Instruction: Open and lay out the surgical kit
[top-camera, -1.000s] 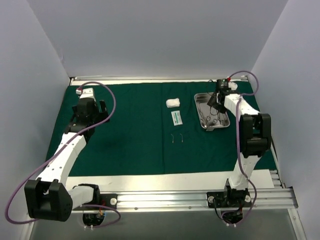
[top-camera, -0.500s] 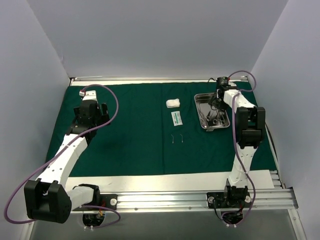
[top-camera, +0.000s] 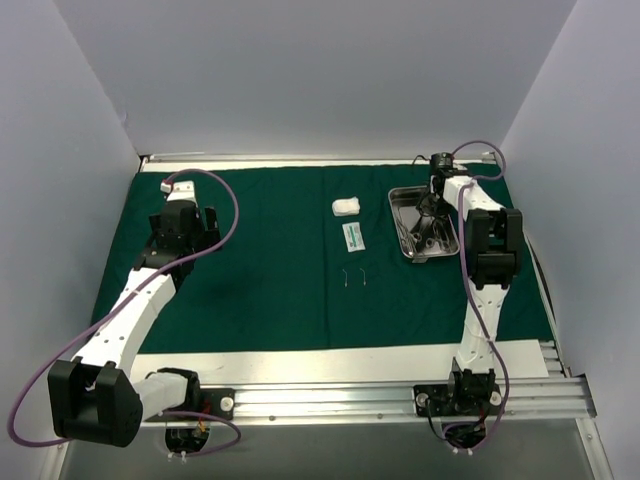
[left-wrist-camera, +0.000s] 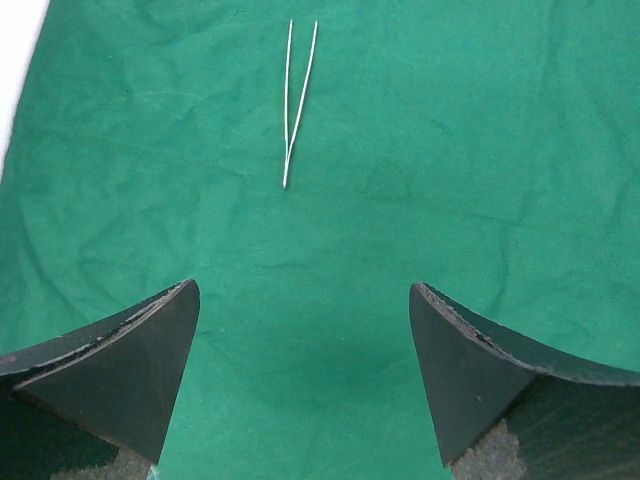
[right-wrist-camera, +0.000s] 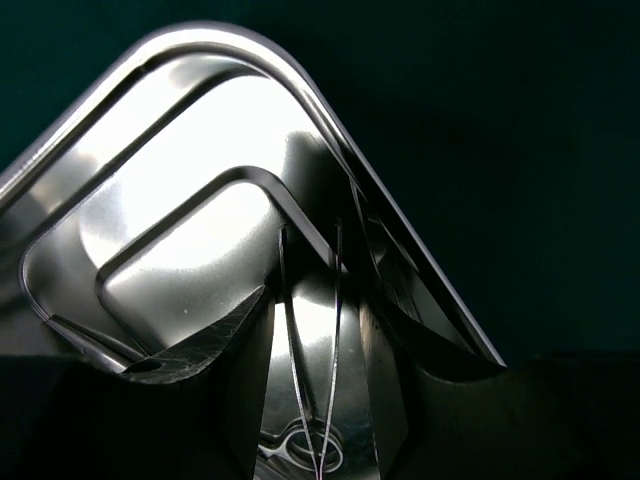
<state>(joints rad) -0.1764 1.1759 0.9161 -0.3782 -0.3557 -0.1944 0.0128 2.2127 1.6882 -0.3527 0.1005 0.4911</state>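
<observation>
Right pincer (right-wrist-camera: 313, 300) sits in the tray (right-wrist-camera: 170, 130), partly spread around the tweezers (right-wrist-camera: 320, 450). Left pincer (left-wrist-camera: 302, 288) is spread wide above the drape (left-wrist-camera: 450, 150).

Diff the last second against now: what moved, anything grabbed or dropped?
The right gripper dropped into the tray, its arm folding in closer. Its jaws narrowed around a pair of tweezers but do not visibly pinch it yet. The left gripper shifted slightly and is open, holding nothing. Gauze, packet, tweezers and tray stayed put.
</observation>
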